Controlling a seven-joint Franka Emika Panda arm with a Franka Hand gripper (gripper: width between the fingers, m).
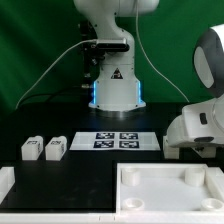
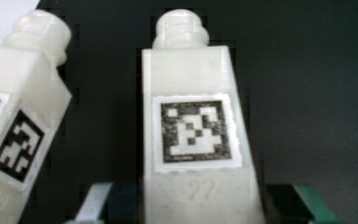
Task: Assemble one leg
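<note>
We find the small white plastic tagged leg [image 2: 197,120] straddled by the gripper [image 2: 197,206] for pickup, just beside a twin leg [image 2: 25,110], likely at the exterior view's right; clamped or loose, we cannot tell.

Leg [image 2: 194,110]: white plastic, smooth, faint sheen, softly moulded edges. Its square tag [image 2: 194,128]: black-and-white print, matt, paper-like. Second leg [image 2: 25,100]: same white plastic, same printed tag. Marker board [image 1: 115,140]: thin flat white sheet, matt, printed tags. Table [image 1: 85,165] under the marker board: black, matt, even surface. White panel [image 1: 160,200] in front of the marker board: white plastic, smooth, slight gloss along the raised rim. Robot base [image 1: 115,85] behind the marker board: white shell, glossy, bright highlights. Backdrop [image 1: 30,50] behind the marker board: green, matt, cloth-like.
</note>
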